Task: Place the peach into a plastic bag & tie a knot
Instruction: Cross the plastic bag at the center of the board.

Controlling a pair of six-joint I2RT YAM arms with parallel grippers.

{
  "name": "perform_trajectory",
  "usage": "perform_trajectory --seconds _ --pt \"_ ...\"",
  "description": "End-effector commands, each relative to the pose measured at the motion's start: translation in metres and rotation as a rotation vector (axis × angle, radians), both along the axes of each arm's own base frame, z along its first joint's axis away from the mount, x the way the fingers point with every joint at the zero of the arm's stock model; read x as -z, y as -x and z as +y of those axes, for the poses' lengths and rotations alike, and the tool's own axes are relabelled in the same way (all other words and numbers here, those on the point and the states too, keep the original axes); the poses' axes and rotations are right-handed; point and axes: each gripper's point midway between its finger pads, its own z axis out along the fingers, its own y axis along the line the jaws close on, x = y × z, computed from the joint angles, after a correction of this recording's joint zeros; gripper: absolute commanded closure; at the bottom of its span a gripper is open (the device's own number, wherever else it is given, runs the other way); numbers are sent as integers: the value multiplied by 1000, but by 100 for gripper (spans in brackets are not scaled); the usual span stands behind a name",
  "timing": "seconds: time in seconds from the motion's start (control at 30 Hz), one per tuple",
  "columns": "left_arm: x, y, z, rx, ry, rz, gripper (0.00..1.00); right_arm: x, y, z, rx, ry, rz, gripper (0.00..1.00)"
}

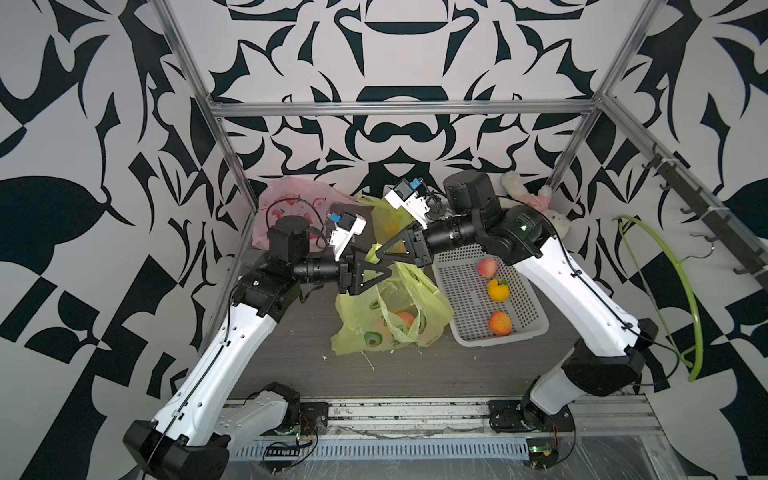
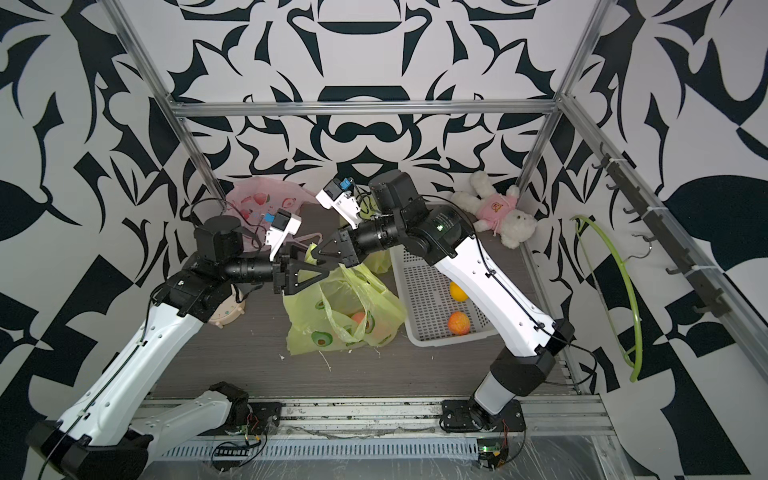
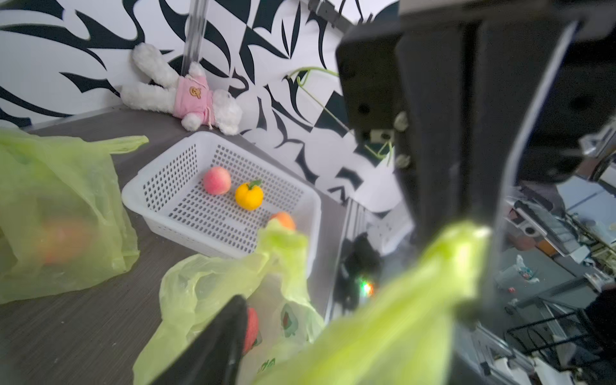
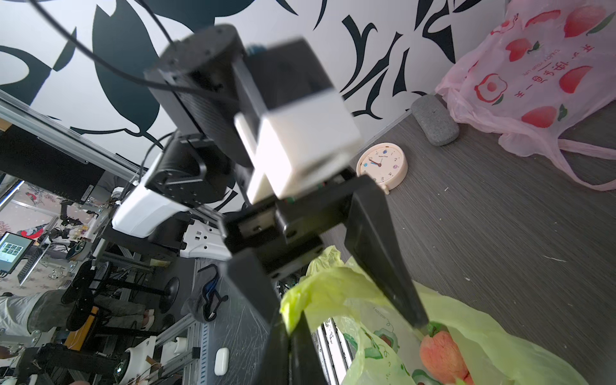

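Right gripper (image 4: pixel 289 333) clamped on yellow-green bag (image 4: pixel 483 333) handle. Left gripper (image 4: pixel 350 320) opposite, at its 12 o'clock, fingers apart astride the handle. Peach (image 4: pixel 440 356) inside bag, 3 o'clock.

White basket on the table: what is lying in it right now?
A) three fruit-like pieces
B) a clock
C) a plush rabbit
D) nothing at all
A: in a top view the white basket holds a pink peach, a yellow pepper and an orange-red fruit.
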Motion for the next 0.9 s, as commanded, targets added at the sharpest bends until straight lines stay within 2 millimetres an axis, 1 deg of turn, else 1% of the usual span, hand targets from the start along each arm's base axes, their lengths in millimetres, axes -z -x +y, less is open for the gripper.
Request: perform_trajectory --seconds 0.0,0.03,0.07,0.13,0.3,0.43,0.5,0.57,0.6,0.67,0.73,0.77,0.8,0.83,0.87 --pt "6 7 -8 25 32 43 49 -22 1 -5 6 -50 -69 100" --pt "10 6 -8 13 29 56 54 -21 -1 -5 14 -47 -71 100" --pt "13 5 -7 1 27 62 58 -21 -1 -6 17 -45 -71 100" --pt "18 3 -5 -31 32 63 60 -20 -4 -8 32 -42 -73 100" --pt "24 4 2 -87 39 44 59 -17 -11 -16 67 -37 -71 100" --pt "25 7 5 -98 46 35 57 -16 -16 -21 90 -42 -65 100" --pt "26 8 6 -98 47 37 57 -15 -19 -23 101 -42 -61 100" --pt "27 10 6 -96 45 44 59 -14 -22 -24 109 -41 -58 100" --pt "28 10 6 -95 43 48 63 -13 -22 -25 111 -39 -56 100" --pt "29 10 6 -98 40 49 74 -11 -23 -24 111 -34 -49 100" --pt "29 7 7 -111 37 42 91 -8 -24 -25 114 -27 -49 100" --pt "30 6 7 -118 32 37 98 -6 -24 -25 115 -22 -51 100" --pt "30 5 7 -122 28 30 100 -4 -26 -28 125 -5 -60 98" --pt "31 4 8 -128 23 27 100 1 -29 -31 148 24 -79 83" --pt "31 2 8 -135 20 25 100 8 -32 -35 170 54 -99 72"
